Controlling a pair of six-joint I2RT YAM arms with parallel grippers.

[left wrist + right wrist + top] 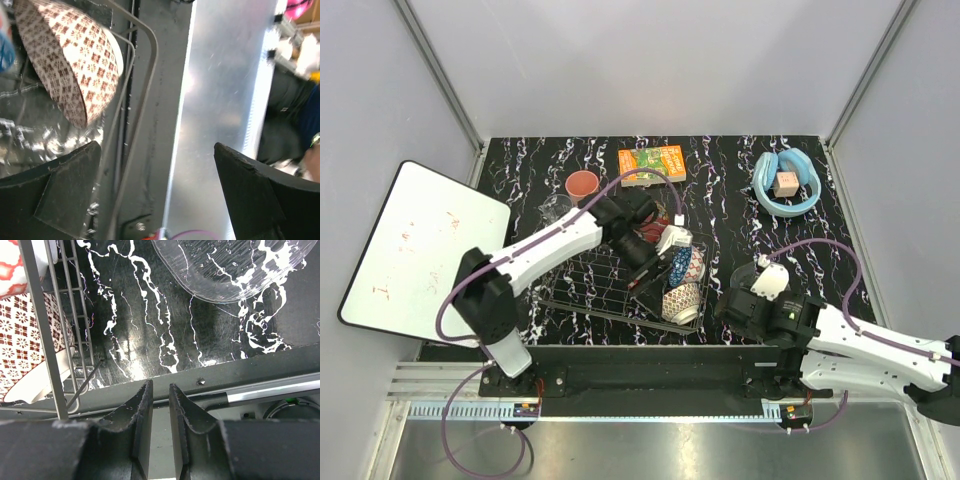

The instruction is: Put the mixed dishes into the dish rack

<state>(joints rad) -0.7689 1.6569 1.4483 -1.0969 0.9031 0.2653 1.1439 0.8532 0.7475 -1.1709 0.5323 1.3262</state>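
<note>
The left tool hangs spread wide over the 3 o'clock end of the dish rack, pinching nothing. The beige patterned bowl stands on edge there, with the blue patterned bowl at its 12. The right tool (barely parted, nothing between) hovers low over the surface — the clear glass bowl lies at its 1 o'clock. The salmon-pink cup sits outside the rack, at its 11.

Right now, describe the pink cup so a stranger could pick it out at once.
Find the dark wire dish rack in the middle of the black marbled table. Just beyond its far left corner, left of the orange-green box, stands the salmon-pink cup. Its neighbour, the glass tumbler, is clear; the cup is opaque and pink.
</note>
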